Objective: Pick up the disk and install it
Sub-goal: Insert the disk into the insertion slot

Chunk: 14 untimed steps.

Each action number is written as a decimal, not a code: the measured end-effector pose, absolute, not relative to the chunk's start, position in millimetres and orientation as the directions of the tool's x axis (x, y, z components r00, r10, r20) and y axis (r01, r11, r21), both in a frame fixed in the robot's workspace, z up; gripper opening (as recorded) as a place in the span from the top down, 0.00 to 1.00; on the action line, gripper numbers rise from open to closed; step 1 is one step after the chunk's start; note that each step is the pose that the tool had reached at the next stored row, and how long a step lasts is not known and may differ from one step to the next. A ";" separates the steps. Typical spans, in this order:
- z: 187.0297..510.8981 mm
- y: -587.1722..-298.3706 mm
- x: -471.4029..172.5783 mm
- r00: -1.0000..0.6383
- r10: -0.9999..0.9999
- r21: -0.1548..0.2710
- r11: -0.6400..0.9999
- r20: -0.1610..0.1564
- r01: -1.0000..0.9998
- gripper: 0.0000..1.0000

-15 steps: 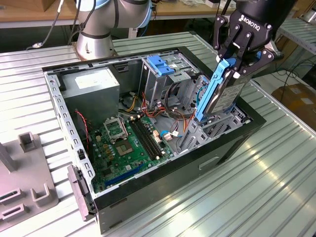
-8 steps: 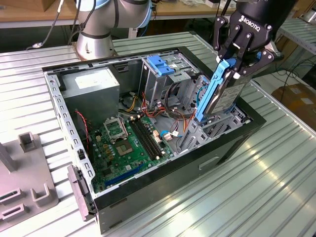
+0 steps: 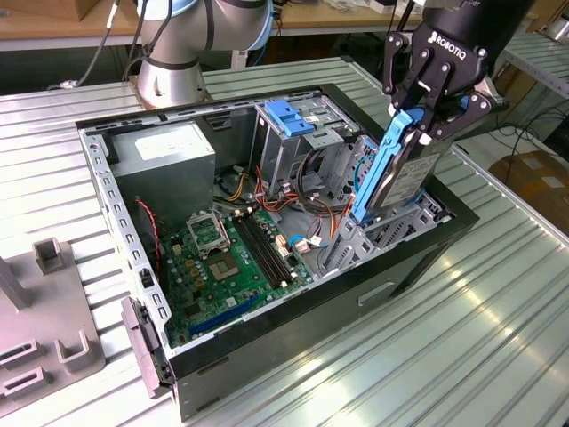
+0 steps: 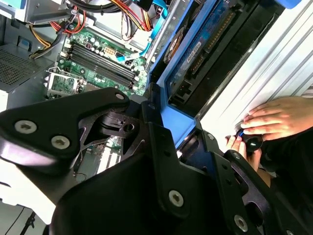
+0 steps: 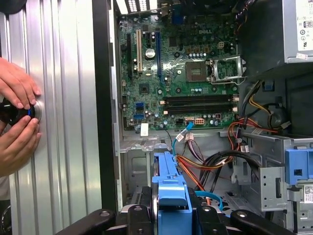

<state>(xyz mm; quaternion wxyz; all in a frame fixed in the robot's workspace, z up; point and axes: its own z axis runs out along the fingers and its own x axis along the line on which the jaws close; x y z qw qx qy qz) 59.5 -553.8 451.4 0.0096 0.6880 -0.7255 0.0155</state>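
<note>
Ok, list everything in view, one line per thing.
table: one, silver, ribbed, under everything
case: one, black, open, on the table
disk: one, dark with blue rails, tilted over the case at the exterior view's right
motherboard: one, green, inside the case
power supply: one, grey, case corner at the exterior view's left
latch: one, blue, atop the metal cage
cables: several, orange, red, yellow, beside the motherboard
fixture: one, grey, table, exterior view's left
knob: one, black, on the table beside the case
hands: two, on the knob
robot arm: one, grey and blue, behind the case
end effector: one, black, shut on the disk
</note>
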 end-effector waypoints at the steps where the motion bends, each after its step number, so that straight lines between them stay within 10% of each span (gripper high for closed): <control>1: 450.8 -553.8 59.4 -0.053 -0.998 -0.009 0.053 0.035 -0.999 0.63; 14: 445.9 -553.6 59.5 -0.052 -0.998 -0.004 0.052 0.036 -0.999 0.63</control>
